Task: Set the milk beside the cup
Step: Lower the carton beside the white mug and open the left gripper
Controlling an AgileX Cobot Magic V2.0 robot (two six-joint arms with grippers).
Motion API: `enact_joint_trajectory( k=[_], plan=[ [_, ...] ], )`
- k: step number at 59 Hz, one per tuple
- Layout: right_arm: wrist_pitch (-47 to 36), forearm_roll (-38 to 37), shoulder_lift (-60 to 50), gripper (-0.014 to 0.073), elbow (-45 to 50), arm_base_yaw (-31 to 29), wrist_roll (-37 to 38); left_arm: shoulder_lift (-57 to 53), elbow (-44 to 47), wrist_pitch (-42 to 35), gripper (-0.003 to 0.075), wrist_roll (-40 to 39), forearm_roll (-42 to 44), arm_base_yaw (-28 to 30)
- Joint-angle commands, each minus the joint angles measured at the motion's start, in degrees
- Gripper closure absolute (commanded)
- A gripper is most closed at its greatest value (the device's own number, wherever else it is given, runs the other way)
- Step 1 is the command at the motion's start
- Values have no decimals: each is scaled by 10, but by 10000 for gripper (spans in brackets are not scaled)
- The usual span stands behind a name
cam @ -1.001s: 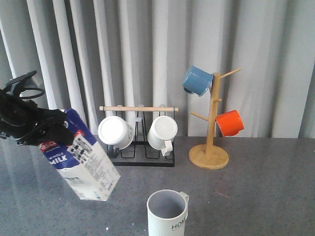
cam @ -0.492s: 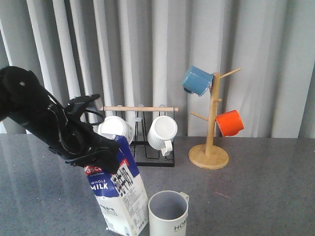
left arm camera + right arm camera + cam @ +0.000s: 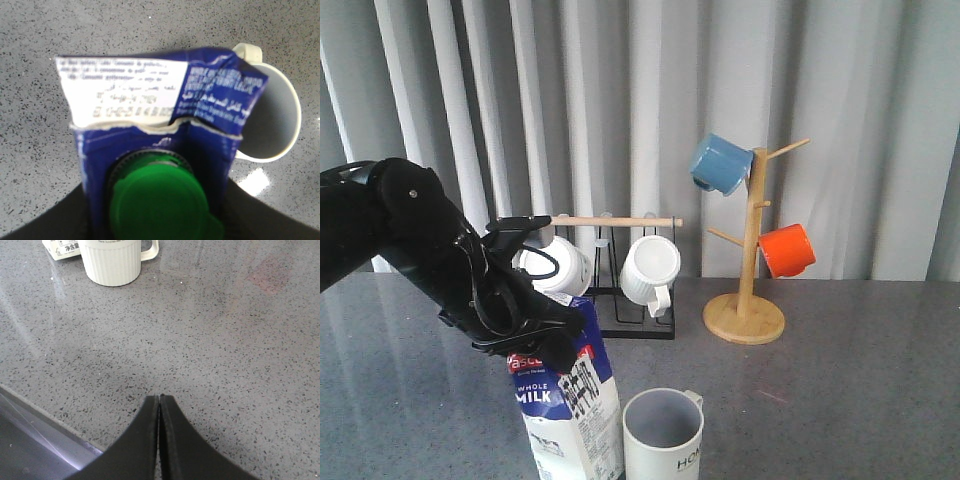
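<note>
**While the carton was at the cup's side, your left arm had not let go**

As you looked from the left of the front view, your black left gripper was clamped around the gabled top of the tall blue and white milk carton with the green round cap. Its jaws were hidden behind the carton's shoulders in the left wrist view, but the carton hung plainly in their hold. The carton stood leaning a little, its base at the lower edge of the front view, so you could not tell for certain whether it rested flat on the speckled grey table. Just to its right sat the cream-white ribbed mug with the grey inside and dark "HOME" lettering, so close that the two looked to be touching or nearly so; the wrist view showed the carton's top overlapping the mug's rim.

You were, by my reading, at the setting-down step. The next move called for bringing the carton upright, confirming its base was seated, then opening the jaws and lifting straight up so the mug was not nudged.

Behind stood a black wire rack with plain white mugs, then a wooden mug tree with blue and orange mugs. Your right gripper hung idle over bare table, fingers pressed together and holding nothing.
</note>
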Motion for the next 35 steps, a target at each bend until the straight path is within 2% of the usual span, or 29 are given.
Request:
enact_joint_trajectory(
  k=[1, 11, 24, 29, 35],
  plan=[
    [-38, 2, 2, 598, -15, -3, -2, -20, -13, 4, 624, -2, -11, -4],
    [-38, 2, 2, 598, -15, -3, -2, -20, -13, 4, 482, -2, -13, -4],
    [-38, 2, 2, 598, -15, -3, -2, -25, -13, 4, 228, -4, -15, -4],
    [-38, 2, 2, 598, -15, -3, -2, -32, -13, 4, 158, -4, -13, -4],
    [-40, 2, 2, 598, -15, -3, -2, -42, -13, 4, 111, -4, -13, -4]
  ],
)
